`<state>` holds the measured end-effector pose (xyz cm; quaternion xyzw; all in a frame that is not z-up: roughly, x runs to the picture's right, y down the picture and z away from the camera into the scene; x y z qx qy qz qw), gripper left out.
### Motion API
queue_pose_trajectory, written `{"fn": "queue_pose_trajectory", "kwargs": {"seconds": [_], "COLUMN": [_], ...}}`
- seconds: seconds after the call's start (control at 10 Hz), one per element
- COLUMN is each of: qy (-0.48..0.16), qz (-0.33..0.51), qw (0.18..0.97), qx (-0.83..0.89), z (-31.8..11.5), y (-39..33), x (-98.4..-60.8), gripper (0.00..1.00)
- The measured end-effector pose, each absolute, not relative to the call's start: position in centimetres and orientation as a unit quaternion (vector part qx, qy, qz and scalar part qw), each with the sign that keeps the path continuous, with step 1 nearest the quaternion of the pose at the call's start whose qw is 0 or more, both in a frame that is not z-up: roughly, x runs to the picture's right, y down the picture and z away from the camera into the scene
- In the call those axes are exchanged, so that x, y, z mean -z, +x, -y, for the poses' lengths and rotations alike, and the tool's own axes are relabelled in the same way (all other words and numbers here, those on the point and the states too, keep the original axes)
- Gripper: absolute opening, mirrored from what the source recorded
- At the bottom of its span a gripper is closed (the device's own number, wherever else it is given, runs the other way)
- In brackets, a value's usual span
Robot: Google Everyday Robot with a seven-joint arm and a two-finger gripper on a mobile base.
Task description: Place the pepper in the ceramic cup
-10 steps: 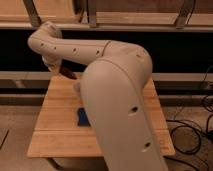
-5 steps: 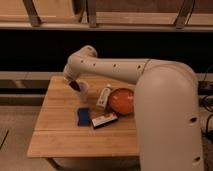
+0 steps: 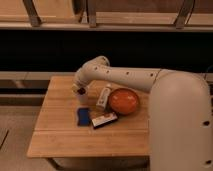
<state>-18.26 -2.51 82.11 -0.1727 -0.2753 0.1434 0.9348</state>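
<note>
The camera view shows you a light wooden slatted table [image 3: 60, 135] with the robot's pale arm [image 3: 130, 77] reaching across it from the right side, its bulky cream body filling the lower right corner. Starting at the left, you find the gripper [image 3: 79, 90] at the end of the arm, held low over the back left part of the tabletop, just beside the small pale off-white ceramic cup [image 3: 82, 96]; the cup sits right under the wrist and is partly covered by it, so you cannot tell whether they touch. A small reddish-dark spot shows at the gripper's tip, which may be the slender red pepper [image 3: 80, 91], but you cannot be certain of that, and you cannot tell how the gripper is set. In front of the cup, nearer to you, a flat blue rectangle [image 3: 83, 116] lies on the wood. Just to its right, touching or nearly touching it, a red, white and black box [image 3: 104, 120] lies flat at a slant. Behind that box, a small white bottle [image 3: 103, 96] lies tilted, leaning toward the large round orange bowl [image 3: 123, 101], which sits just beside it on the right part of the table, under the arm's forearm.
</note>
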Motion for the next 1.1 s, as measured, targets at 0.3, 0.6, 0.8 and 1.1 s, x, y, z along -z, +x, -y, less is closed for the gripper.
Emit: {"fn": "queue_pose_trajectory", "kwargs": {"seconds": [0.3, 0.6, 0.8, 1.1], "qy": [-0.173, -0.172, -0.172, -0.172], "qz": [0.275, 0.275, 0.275, 0.275], "qw": [0.935, 0.935, 0.935, 0.935], "qx": [-0.144, -0.144, -0.144, -0.145], "z": [2.54, 2.55, 2.56, 2.56], "y": [-18.24, -18.2, -18.14, -18.11], "x": [-82.11, -82.12, -82.13, -82.14], "gripper": [0.22, 0.53, 0.74, 0.8]}}
